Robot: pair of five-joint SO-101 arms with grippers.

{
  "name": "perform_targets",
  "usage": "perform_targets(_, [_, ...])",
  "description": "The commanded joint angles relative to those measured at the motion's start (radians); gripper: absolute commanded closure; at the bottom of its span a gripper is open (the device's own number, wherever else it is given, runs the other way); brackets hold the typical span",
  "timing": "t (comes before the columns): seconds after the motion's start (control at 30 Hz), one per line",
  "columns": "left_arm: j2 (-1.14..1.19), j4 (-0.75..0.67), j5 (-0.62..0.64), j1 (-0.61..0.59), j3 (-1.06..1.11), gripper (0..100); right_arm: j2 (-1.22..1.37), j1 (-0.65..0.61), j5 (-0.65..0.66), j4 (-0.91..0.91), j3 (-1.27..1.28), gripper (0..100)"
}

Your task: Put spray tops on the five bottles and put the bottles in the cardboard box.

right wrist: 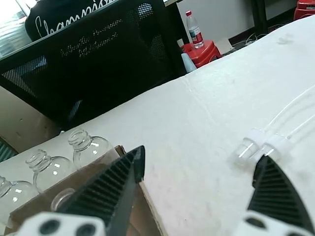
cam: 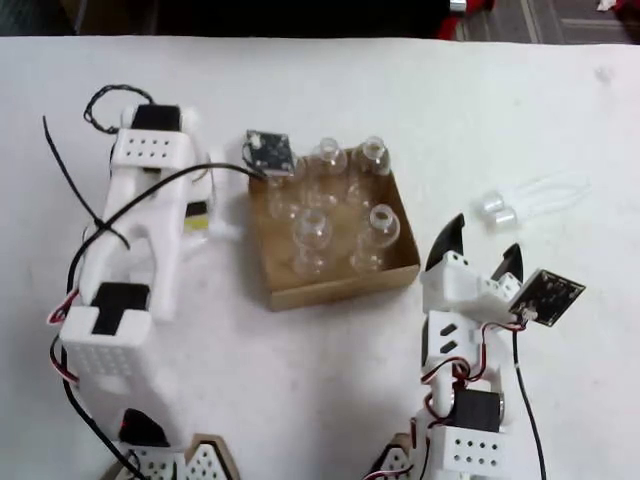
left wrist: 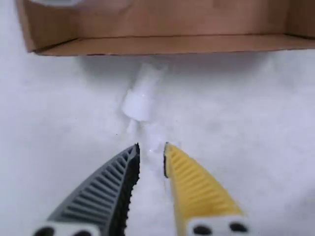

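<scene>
Bottles: five clear bottles (cam: pixel 312 235) stand upright inside the cardboard box (cam: pixel 340 290), all with bare necks, no tops on.
Spray top by box: one white spray top (left wrist: pixel 140 101) lies on its side on the table (cam: pixel 300 380), just outside the box's wall, head toward the box, thin tube toward the left gripper.
Spare tops: two more spray tops (cam: pixel 497 208) lie side by side on the table to the other side of the box, tubes trailing away from it.
Left gripper: left gripper (left wrist: pixel 151 150) sits low at the table, tips just behind the lying top, jaws narrow with a slim gap; the tube looks to run between them, a grip is not clear.
Right gripper: right gripper (cam: pixel 483 245) is near the box corner, jaws wide, holding nothing, pointed toward the two spare tops.
Stage: likely picking the first top; capping not yet started.
Risk 1: closing on the thin tube could bend it or let the top swing or slip.
Risk 2: a push forward could jam the top against the box wall or shove the box.
Risk 3: bottles are packed close, so a misaligned top could tip one.
</scene>
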Motion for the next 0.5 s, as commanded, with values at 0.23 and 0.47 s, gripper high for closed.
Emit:
perform_targets(0.23, [0.001,-0.066,-0.074,0.016,0.029,87,-0.01,0.001,-0.005,0.004,0.006,68.0])
perform_targets(0.47, [0.073,-0.158,-0.072,0.082,0.103,87,-0.01,0.001,-0.005,0.004,0.006,68.0])
